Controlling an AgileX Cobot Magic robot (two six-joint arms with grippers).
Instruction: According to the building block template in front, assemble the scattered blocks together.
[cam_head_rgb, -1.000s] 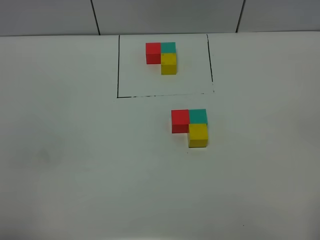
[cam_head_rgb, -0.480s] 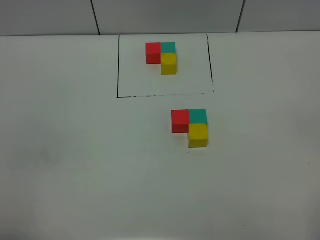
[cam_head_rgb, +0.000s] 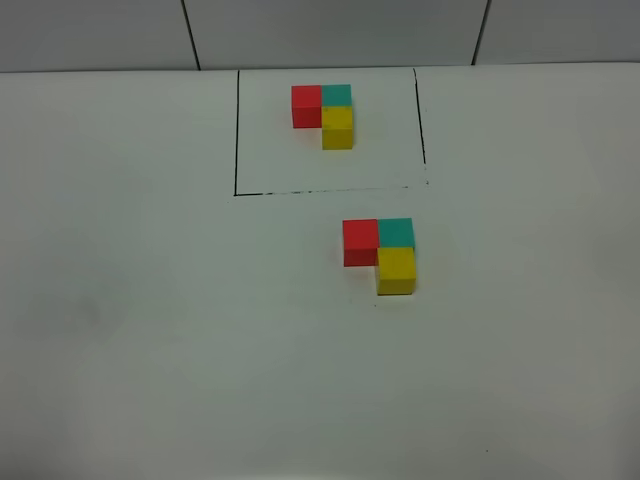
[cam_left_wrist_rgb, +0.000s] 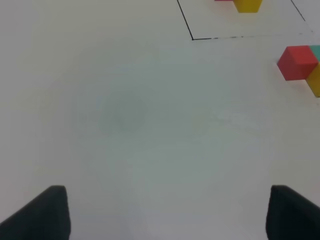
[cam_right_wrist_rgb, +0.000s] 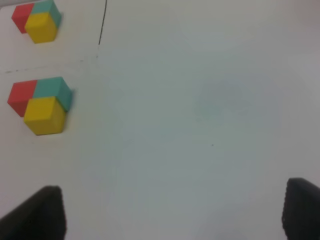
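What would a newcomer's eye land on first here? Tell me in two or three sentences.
Two matching L-shaped clusters of red, teal and yellow cubes stand out on the plain white table. The building block template sits at the far side inside a thin black drawn rectangle. The unframed trio of matte cubes lies just nearer, outside the frame, joined in the same L, with neither gripper near it.

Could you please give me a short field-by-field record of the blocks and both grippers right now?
template: red, teal, yellow L inside black frame
scattered blocks: red, teal, yellow, joined in a matching L
location: below the frame, on white table
left gripper: open, empty
right gripper: open, empty
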